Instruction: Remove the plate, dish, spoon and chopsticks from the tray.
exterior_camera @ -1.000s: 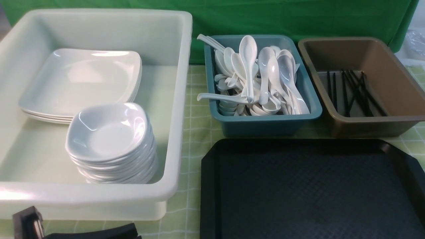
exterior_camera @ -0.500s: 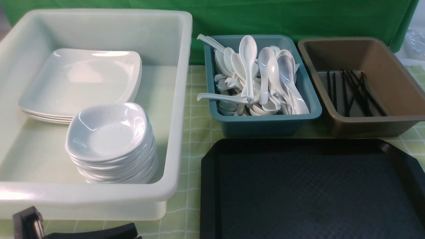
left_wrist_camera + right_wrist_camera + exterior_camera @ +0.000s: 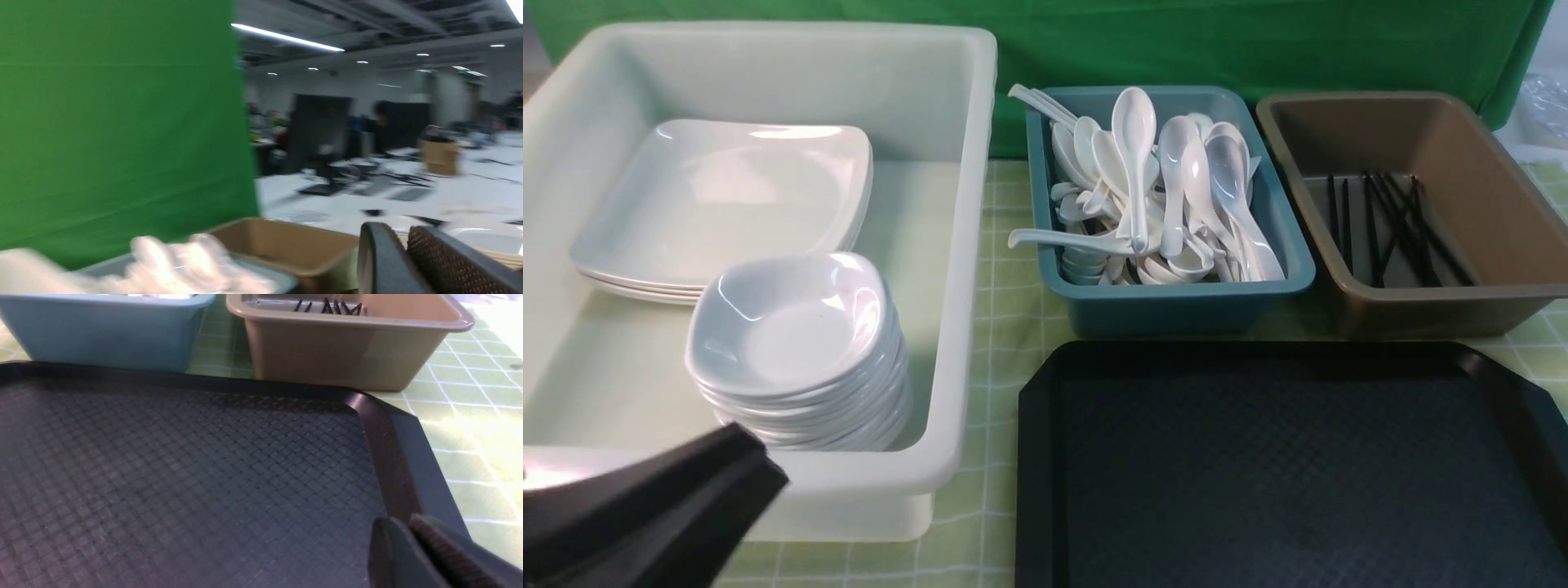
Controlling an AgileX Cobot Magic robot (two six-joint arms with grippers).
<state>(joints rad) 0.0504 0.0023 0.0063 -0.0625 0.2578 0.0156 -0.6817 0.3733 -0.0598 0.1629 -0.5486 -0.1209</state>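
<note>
green-checked cloth (image 3: 1005,327) under tray (image 3: 1282,465), green backdrop (image 3: 1176,41); gripper states unclear.

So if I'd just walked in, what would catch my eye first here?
Probably the teal bin at the back, heaped with white spoons, beside a brown bin of black chopsticks. On the left, a big white tub holds stacked plates and dishes. The wide black tray in front lies bare.

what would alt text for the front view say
An empty black tray sits on a green checked cloth, with a white tub of stacked plates and dishes, a teal bin of white spoons and a brown bin of black chopsticks behind it.
</note>
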